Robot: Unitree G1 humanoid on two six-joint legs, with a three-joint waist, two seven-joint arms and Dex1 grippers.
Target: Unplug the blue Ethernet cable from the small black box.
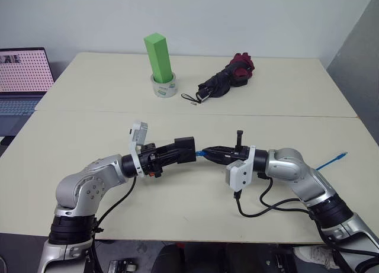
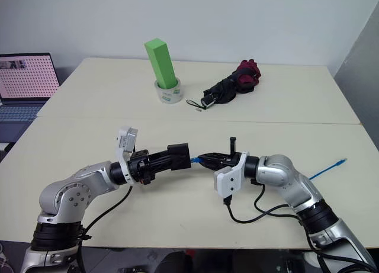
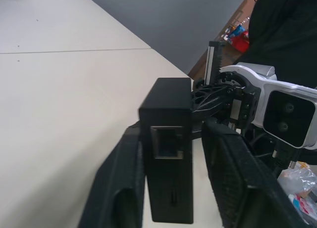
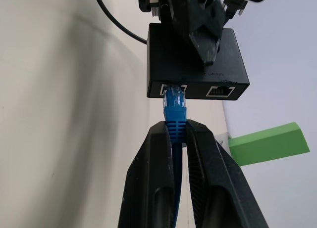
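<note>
Sitting at the far left edge, a laptop (image 1: pixel 21 77) with its screen lit. Standing toward the back of the table (image 1: pixel 89 202), a green block (image 1: pixel 160 57) upright inside a roll of tape (image 1: pixel 164 86). Reaching in from the left above the near tabletop, the left gripper (image 1: pixel 185 150) pinching the small black box (image 1: pixel 185 148) between its fingers (image 3: pixel 124 188), holding it off the surface. Pointing at it from the right, the right gripper (image 1: pixel 207 153) pressed together on the blue boot of the blue Ethernet cable (image 4: pixel 175 109), its plug appearing seated in one port of the box, though possibly part-way out. Lying at the back right, a folded black umbrella (image 1: pixel 225 80). Trailing past the right arm, the cable's free end (image 1: pixel 340 157) resting near the table's right edge.
</note>
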